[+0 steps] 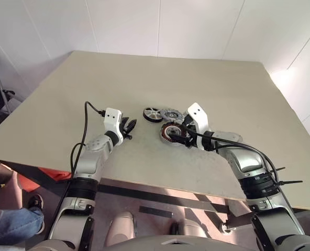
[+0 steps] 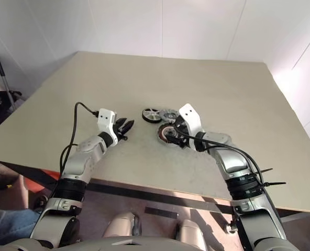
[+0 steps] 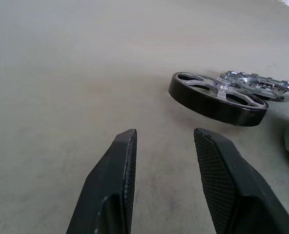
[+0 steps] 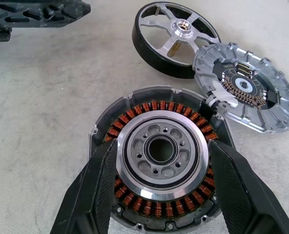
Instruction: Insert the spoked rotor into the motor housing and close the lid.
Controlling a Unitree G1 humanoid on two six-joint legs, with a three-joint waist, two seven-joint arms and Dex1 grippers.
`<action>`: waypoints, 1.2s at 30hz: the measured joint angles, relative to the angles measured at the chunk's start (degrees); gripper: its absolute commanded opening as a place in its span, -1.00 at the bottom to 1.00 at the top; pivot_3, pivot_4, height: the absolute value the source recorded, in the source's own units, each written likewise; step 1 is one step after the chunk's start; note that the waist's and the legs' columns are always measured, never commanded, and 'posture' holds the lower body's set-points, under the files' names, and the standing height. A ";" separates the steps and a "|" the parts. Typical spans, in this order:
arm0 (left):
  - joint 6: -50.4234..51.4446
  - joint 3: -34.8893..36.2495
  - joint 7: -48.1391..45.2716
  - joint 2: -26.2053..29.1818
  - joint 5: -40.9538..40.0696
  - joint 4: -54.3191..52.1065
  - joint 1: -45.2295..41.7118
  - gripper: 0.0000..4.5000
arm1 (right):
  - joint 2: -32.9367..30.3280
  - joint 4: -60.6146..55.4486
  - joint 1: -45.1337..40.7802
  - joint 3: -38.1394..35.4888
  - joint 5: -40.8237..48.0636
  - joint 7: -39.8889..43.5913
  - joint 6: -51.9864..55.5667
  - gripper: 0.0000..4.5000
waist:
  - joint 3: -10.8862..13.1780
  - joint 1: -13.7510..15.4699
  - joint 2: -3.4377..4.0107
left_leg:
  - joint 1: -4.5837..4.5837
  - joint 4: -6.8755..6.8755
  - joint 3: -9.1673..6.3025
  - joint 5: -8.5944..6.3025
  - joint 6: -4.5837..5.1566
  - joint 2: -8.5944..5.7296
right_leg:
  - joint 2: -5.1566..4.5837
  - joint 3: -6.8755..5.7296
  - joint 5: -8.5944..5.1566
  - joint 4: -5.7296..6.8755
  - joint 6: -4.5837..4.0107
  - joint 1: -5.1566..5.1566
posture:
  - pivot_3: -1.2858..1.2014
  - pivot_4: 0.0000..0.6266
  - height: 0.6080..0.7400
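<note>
Flanking the motor housing, the right end effector gapes; spoked rotor and lid crowd behind.

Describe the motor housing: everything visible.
The motor housing is a round silver-rimmed metal puck lying flat and open on the table. A ring of copper windings surrounds a grey hub with a central bore and small holes. The right gripper straddles it with fingers apart. The lid lies just beside its rim, the spoked rotor beyond.
</note>
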 measured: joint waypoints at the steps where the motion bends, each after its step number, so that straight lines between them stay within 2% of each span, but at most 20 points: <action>1: -0.04 0.00 0.00 -0.01 0.02 0.07 0.00 -0.15 | 0.55 0.43 -0.38 -0.35 0.07 -0.30 -0.05 0.23 | 0.00 -0.01 0.00 | 0.00 0.00 0.00 0.00 0.00 0.00 | 0.00 0.00 0.00 0.00 0.00 0.00 | 0.03 -1.00 1.00; 9: -0.29 0.02 0.02 -0.01 0.11 0.38 0.00 -0.15 | 1.66 2.66 -1.72 -1.60 0.09 -0.55 -0.39 -1.00 | 0.00 0.01 0.00 | -0.01 0.00 0.00 0.00 0.00 0.00 | 0.00 0.00 0.00 0.01 0.00 0.00 | 0.03 -1.00 1.00; 19: -0.36 0.09 0.15 0.05 0.14 0.40 0.02 -0.15 | 2.07 4.43 -1.38 1.13 -1.98 0.08 -2.00 -1.00 | 0.00 -0.01 -0.01 | 0.01 0.01 0.00 0.00 0.00 0.00 | 0.00 0.00 0.00 0.03 -0.01 0.02 | 0.03 -1.00 1.00; 24: -0.36 0.08 0.25 0.03 0.14 0.43 0.02 -0.15 | 2.63 6.85 -1.73 1.40 -2.66 -1.34 -4.40 -1.00 | 0.00 -0.04 -0.01 | 0.32 0.02 0.00 0.01 -0.02 0.00 | 0.00 0.00 -0.03 0.03 0.05 0.26 | 0.03 -1.00 1.00; 36: 0.80 1.11 1.37 -1.49 -1.08 1.63 -2.41 -0.15 | 0.39 0.80 -3.04 -1.46 -1.22 -0.77 -0.10 -1.00 | 0.02 0.00 -0.03 | 0.05 -0.03 0.00 0.02 -0.03 0.00 | 0.00 0.00 0.00 0.04 -0.01 0.02 | 0.03 -1.00 1.00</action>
